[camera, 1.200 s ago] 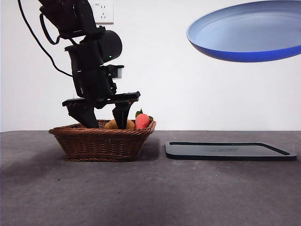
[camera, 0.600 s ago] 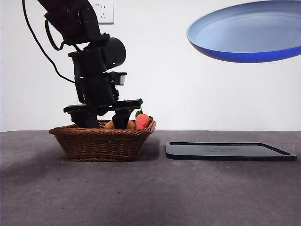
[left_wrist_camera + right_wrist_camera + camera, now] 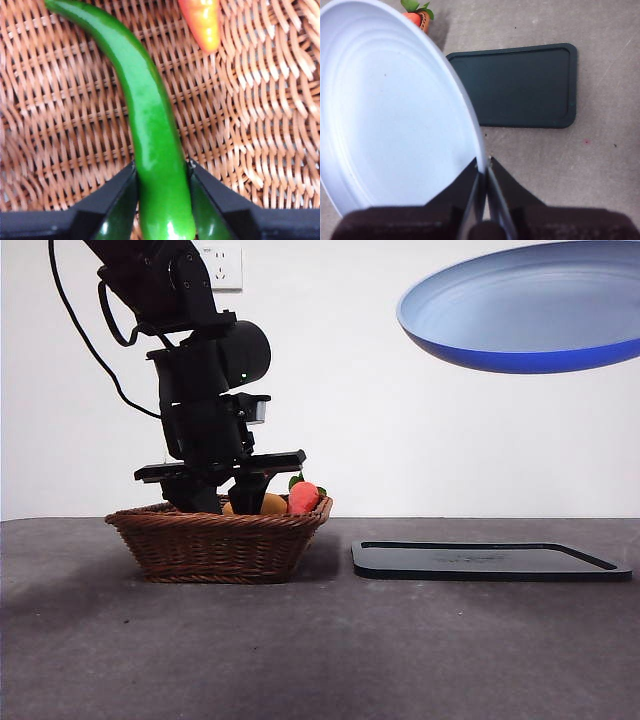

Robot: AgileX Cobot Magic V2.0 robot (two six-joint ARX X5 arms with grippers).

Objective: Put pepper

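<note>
The pepper (image 3: 150, 125), long, glossy and green, lies on the woven floor of the wicker basket (image 3: 65, 125). My left gripper (image 3: 162, 172) is down inside the basket (image 3: 215, 540), and its two black jaws press against the pepper's sides. In the front view the pepper is hidden behind the basket wall, where only the dark left arm (image 3: 205, 390) shows. My right gripper (image 3: 483, 170) is shut on the rim of a blue plate (image 3: 395, 110), held tilted high at the upper right (image 3: 525, 310).
A red-orange carrot-like item (image 3: 303, 497) with green leaves and a yellow-orange fruit (image 3: 268, 504) sit in the basket beside the left gripper. A flat black tray (image 3: 490, 560) lies on the grey table to the right of the basket, below the raised plate.
The left gripper has sunk deeper into the basket and its jaws have drawn together onto the pepper. The plate and right arm have stayed still.
</note>
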